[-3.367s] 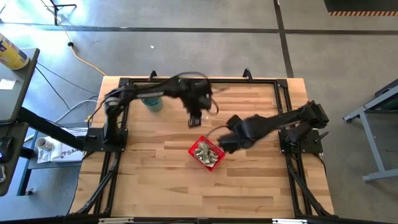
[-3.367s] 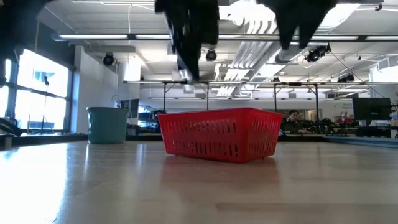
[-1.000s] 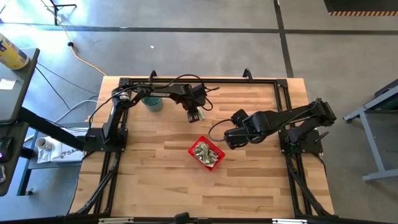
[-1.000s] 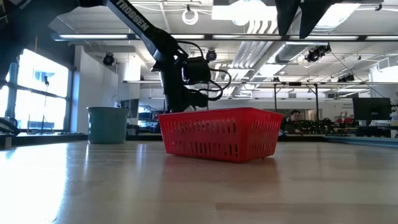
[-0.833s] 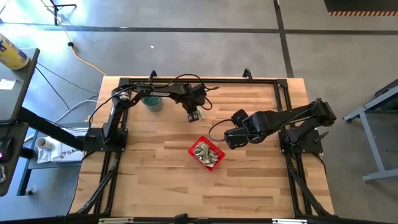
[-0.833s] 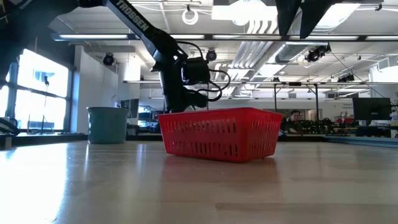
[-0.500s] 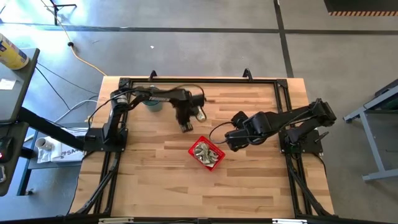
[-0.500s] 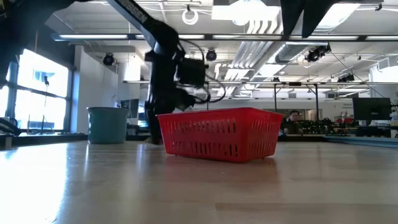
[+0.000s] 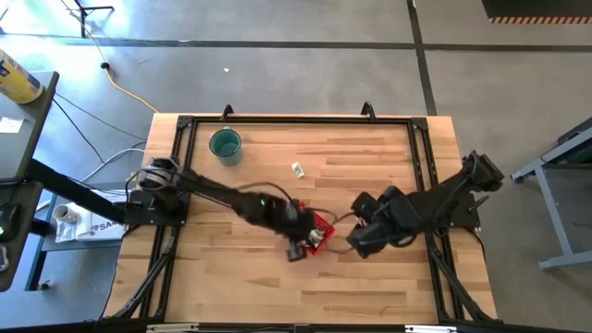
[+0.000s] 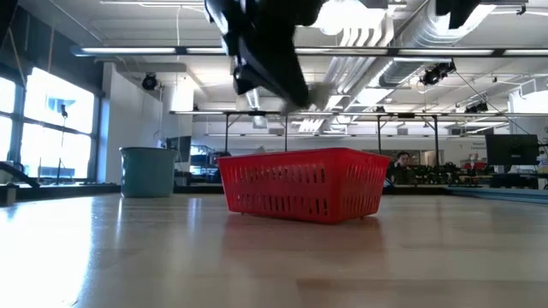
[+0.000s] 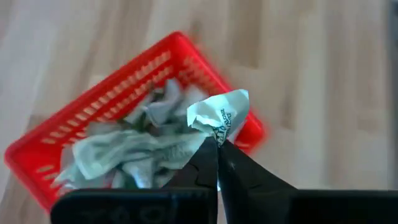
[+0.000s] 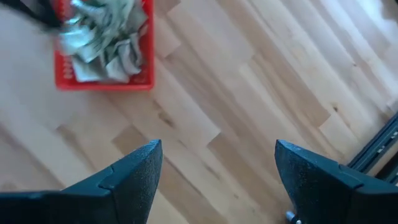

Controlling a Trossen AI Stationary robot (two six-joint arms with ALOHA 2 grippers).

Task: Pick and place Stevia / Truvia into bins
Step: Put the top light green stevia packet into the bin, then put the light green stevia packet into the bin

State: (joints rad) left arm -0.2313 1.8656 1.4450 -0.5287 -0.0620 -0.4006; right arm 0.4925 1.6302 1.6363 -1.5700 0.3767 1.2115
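Left gripper (image 11: 217, 144) clenched on 1 sachet (image 11: 219, 112), now over the basket (image 9: 321, 225) after leaving the far side of the table, right gripper (image 12: 217, 168) spread wide beside it, basket full of sachets (image 12: 102, 31), 1 loose sachet (image 9: 298, 169) near the cup (image 9: 225, 144)

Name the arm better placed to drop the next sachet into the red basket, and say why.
Left. The left gripper is shut on a sachet and hangs over the red basket. The right gripper is open and empty, off to the basket's side. One loose sachet lies apart on the table.
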